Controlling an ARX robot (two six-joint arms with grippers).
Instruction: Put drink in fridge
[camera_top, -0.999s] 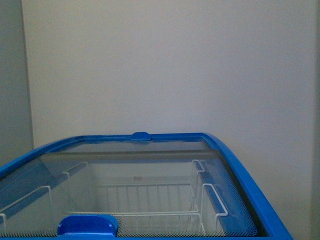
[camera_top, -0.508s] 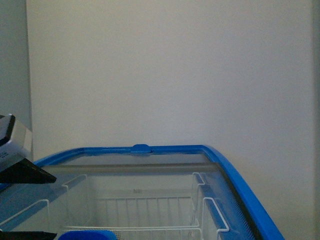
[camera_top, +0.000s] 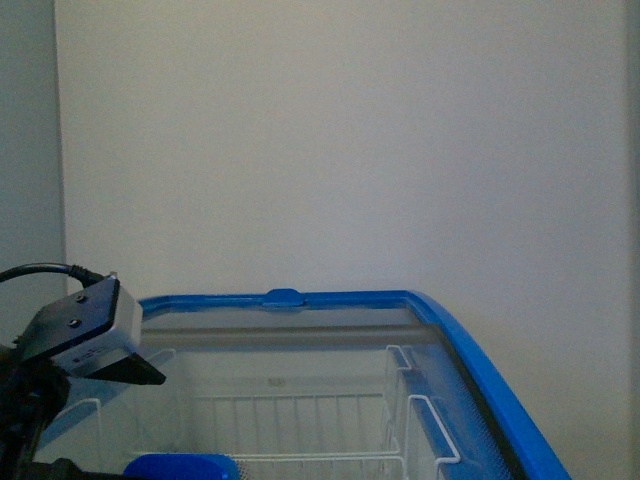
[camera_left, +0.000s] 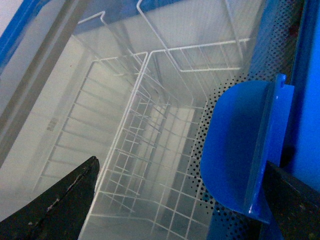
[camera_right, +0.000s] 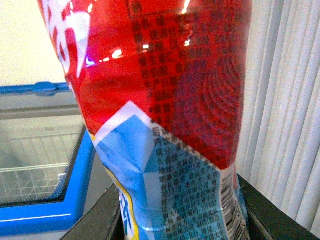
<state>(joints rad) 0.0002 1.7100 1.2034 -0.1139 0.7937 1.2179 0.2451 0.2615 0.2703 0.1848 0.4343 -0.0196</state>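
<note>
The fridge (camera_top: 480, 370) is a white chest freezer with a blue rim, a sliding glass lid and white wire baskets inside. My left gripper (camera_left: 185, 200) is open just above the lid, its black fingertips (camera_left: 55, 205) on either side of the blue lid handle (camera_left: 240, 145), which also shows in the front view (camera_top: 180, 466). The left arm's wrist (camera_top: 85, 335) shows at the front view's lower left. My right gripper (camera_right: 175, 220) is shut on the drink (camera_right: 160, 100), whose red and light-blue label fills the right wrist view. The fridge (camera_right: 40, 215) stands beside it.
A plain pale wall (camera_top: 340, 140) rises behind the fridge. A grey side wall (camera_top: 25, 150) stands at the far left. White vertical blinds (camera_right: 285, 100) hang beside the drink in the right wrist view.
The camera view has tilted upward, so less of the fridge shows. My left arm has come into the front view at the lower left and moved rightward over the lid.
</note>
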